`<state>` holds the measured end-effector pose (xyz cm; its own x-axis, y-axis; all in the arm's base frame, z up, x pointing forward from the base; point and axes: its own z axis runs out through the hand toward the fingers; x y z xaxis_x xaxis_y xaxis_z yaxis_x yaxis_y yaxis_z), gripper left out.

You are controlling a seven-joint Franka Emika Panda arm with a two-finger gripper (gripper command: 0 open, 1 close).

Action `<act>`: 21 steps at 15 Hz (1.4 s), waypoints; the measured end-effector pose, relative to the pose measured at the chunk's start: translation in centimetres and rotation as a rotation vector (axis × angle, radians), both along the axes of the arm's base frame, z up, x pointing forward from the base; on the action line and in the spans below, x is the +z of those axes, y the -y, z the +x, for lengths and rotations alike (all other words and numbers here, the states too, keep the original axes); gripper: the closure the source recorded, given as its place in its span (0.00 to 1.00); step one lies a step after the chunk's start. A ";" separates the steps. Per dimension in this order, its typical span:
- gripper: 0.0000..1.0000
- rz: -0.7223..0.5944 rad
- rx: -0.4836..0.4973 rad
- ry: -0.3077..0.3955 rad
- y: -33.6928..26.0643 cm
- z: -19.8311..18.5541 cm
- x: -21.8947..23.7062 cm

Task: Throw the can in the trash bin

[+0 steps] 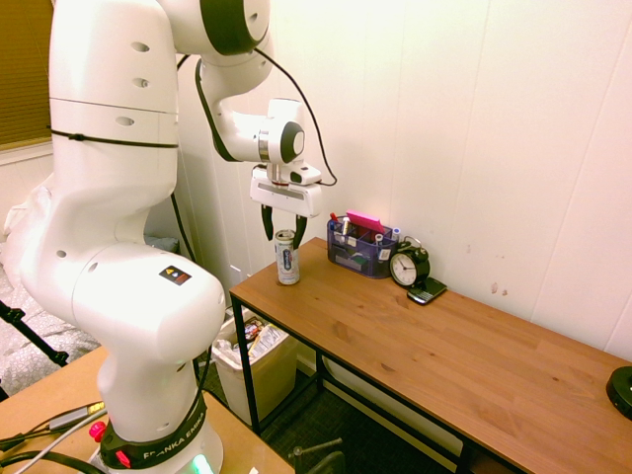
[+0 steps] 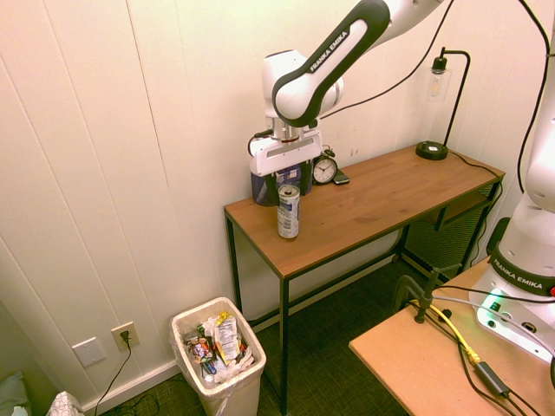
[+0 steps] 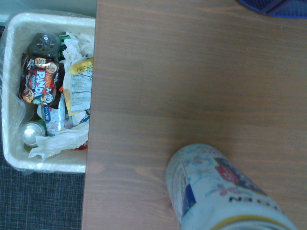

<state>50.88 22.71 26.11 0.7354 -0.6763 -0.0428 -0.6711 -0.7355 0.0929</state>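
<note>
The can [image 1: 287, 259] [image 2: 288, 212] stands upright near the left end of the wooden table [image 1: 444, 355], slim and silver with a blue printed label. My gripper [image 1: 283, 229] [image 2: 289, 184] hangs straight above it, open, its dark fingertips on either side of the can's top rim and not pressing on it. In the wrist view the can [image 3: 216, 191] rises from the lower edge. The trash bin [image 1: 267, 380] [image 2: 234, 394] [image 3: 48, 165], cream with a clear liner and wrappers inside, stands on the floor just beyond that end of the table.
A blue desk organiser [image 1: 360, 249] and a small black alarm clock [image 1: 408, 267] stand against the wall behind the can, with a dark phone-like device [image 1: 427, 290] beside the clock. A black desk lamp [image 2: 438, 104] stands at the table's other end.
</note>
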 end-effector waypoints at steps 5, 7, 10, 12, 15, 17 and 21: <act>1.00 -0.029 -0.029 -0.024 1.2 0.4 -0.6; 1.00 -0.031 -0.032 -0.024 1.4 0.5 -0.6; 1.00 -0.032 -0.029 -0.027 1.2 0.4 -0.8; 1.00 -0.033 -0.025 -0.033 1.0 0.3 -1.1; 1.00 -0.031 -0.005 -0.032 -0.1 -0.2 -1.1; 1.00 -0.019 0.030 -0.013 -2.6 -1.1 0.2; 1.00 -0.016 0.101 0.009 -12.1 -4.3 3.6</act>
<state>46.60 34.83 29.72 0.8001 -0.5993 -0.0253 -0.5945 -0.7979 0.0992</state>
